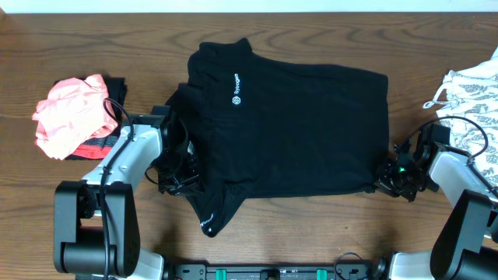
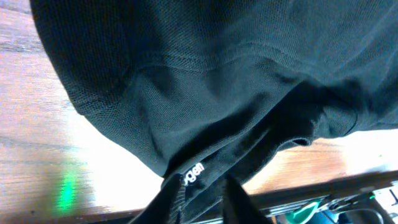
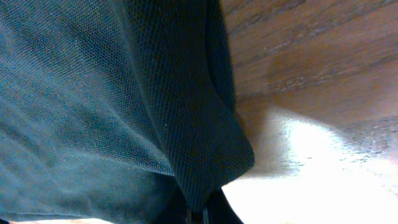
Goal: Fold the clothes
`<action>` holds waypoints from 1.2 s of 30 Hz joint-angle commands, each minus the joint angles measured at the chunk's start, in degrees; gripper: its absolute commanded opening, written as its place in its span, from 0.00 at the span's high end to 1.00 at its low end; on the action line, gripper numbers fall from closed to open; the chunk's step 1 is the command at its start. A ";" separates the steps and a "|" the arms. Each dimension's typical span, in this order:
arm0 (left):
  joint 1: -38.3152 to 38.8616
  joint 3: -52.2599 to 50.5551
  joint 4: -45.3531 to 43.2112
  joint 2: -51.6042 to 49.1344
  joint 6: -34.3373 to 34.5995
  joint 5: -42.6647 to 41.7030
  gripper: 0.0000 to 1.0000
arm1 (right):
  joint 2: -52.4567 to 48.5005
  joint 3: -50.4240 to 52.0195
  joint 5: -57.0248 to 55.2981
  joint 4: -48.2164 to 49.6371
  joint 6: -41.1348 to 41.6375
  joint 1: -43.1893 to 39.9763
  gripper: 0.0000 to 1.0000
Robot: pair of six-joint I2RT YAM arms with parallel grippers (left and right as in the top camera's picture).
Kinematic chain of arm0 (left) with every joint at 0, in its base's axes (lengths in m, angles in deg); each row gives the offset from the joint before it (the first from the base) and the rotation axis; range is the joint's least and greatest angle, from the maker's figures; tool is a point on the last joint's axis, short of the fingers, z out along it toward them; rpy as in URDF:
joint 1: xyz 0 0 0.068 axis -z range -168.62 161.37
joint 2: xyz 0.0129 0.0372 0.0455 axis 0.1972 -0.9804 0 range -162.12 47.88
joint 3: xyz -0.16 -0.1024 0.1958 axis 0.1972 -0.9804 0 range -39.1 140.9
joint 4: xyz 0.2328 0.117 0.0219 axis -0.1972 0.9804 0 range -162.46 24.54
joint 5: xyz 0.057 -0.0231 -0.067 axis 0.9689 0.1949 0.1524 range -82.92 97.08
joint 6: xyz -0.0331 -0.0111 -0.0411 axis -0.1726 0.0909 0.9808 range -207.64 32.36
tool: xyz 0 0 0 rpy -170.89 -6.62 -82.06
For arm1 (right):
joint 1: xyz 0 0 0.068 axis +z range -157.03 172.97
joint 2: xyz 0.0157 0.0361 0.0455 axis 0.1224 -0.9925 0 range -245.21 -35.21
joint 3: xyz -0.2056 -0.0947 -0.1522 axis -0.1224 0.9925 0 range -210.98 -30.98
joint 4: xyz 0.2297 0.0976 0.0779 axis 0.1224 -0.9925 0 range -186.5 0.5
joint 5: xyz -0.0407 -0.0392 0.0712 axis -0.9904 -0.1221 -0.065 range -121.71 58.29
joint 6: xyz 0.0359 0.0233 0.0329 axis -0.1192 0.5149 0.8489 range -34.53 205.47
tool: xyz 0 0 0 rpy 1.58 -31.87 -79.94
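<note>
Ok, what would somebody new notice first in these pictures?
A big black shirt with a small white logo is spread across the middle of the wooden table. The left gripper sits at its near-left sleeve and the right gripper pinches its near-right corner. A coral-pink garment lies crumpled far left.

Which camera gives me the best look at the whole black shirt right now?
Overhead: the black shirt lies spread on the table, whole outline in frame, its white chest logo up. Left wrist shows only a hem and a logo-printed fold under the left gripper; right wrist shows just one corner in the right gripper.
</note>
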 commanded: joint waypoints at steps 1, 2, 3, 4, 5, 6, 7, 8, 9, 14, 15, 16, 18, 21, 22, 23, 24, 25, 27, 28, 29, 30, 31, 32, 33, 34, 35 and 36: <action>0.09 -0.22 0.11 -0.17 0.07 0.35 0.81 | -2.60 2.62 -1.57 0.13 0.20 0.33 0.99; 0.09 -0.22 0.11 -0.17 0.02 0.63 0.85 | -2.60 2.62 -1.55 0.15 0.20 0.33 0.99; 0.09 -0.22 0.13 -0.17 -0.15 0.76 0.85 | -2.60 2.62 -1.57 0.13 0.20 0.33 0.99; 0.09 -0.22 0.15 -0.17 -0.44 0.87 0.85 | -2.60 2.62 -1.57 0.13 0.20 0.33 0.99; 0.09 -0.22 0.22 -0.17 -0.66 1.51 0.85 | -2.60 2.62 -1.57 0.11 0.17 0.33 0.99; 0.09 -0.22 0.50 -0.17 -0.63 2.84 0.83 | -2.60 2.62 -1.57 0.11 0.17 0.33 0.99; 0.09 -0.22 0.92 -0.17 -0.55 4.70 0.71 | -2.60 2.62 -1.57 0.13 0.20 0.33 0.99; 0.09 -0.22 1.36 -0.17 -0.50 7.32 0.59 | -2.60 2.62 -1.57 0.15 0.20 0.33 0.99; 0.09 -0.22 1.57 -0.17 -0.28 9.84 0.54 | -2.60 2.62 -1.57 0.17 0.20 0.33 0.99; 0.09 -0.24 1.46 -0.17 5.70 20.26 0.48 | -2.60 2.62 -1.55 0.35 0.20 0.33 0.99; 0.09 -0.24 1.22 -0.17 6.14 20.24 0.47 | -2.60 2.62 -1.55 0.35 0.20 0.33 0.99; 0.09 -0.31 0.92 -0.17 6.14 20.22 0.47 | -2.60 2.62 -1.57 0.35 0.20 0.33 0.99; 0.09 -0.83 -0.44 -0.17 6.12 20.20 0.47 | -2.60 2.62 -1.57 0.35 0.20 0.33 0.99; 0.09 -2.89 -3.63 -0.17 6.10 20.02 0.46 | -2.60 2.62 -1.55 0.35 0.20 0.33 0.99; 0.09 -3.76 -4.81 -0.17 6.01 19.69 0.46 | -2.60 2.62 -1.57 0.35 0.20 0.33 0.99; 0.09 -4.61 -6.01 -0.17 5.60 19.12 0.46 | -2.60 2.62 -1.57 0.35 0.20 0.33 0.99; 0.09 -5.42 -7.28 -0.17 5.03 18.25 0.46 | -2.60 2.62 -1.57 0.35 0.20 0.33 0.99; 0.09 -6.29 -8.76 -0.17 3.91 17.03 0.46 | -2.60 2.62 -1.57 0.35 0.20 0.33 0.99; 0.09 -7.41 -10.78 -0.17 2.36 14.93 0.46 | -2.60 2.62 -1.57 0.37 0.20 0.33 0.99; 0.09 -7.87 -11.74 -0.17 1.49 13.92 0.46 | -2.60 2.62 -1.57 0.37 0.20 0.31 0.99; 0.09 -8.09 -12.37 -0.17 0.44 12.85 0.46 | -2.60 2.62 -1.57 0.35 0.20 0.33 0.99; 0.09 -8.15 -12.83 -0.17 -0.44 11.87 0.46 | -2.60 2.62 -1.57 0.35 0.20 0.33 0.99; 0.09 -8.15 -13.18 -0.17 -1.16 10.95 0.46 | -2.60 2.62 -1.57 0.37 0.20 0.33 0.99; 0.09 -8.15 -13.51 -0.17 -2.08 9.55 0.46 | -2.60 2.62 -1.57 0.37 0.20 0.33 0.99; 0.09 -8.15 -13.77 -0.17 -2.75 8.17 0.46 | -2.60 2.62 -1.57 0.37 0.20 0.33 0.99; 0.09 -8.15 -13.92 -0.17 -3.61 6.73 0.46 | -2.60 2.62 -1.57 0.39 0.20 0.33 0.99; 0.09 -8.15 -14.19 -0.17 -4.87 4.85 0.46 | -2.60 2.62 -1.57 0.39 0.20 0.33 0.99; 0.09 -8.15 -14.47 -0.17 -5.42 3.56 0.46 | -2.60 2.62 -1.57 0.42 0.20 0.33 0.99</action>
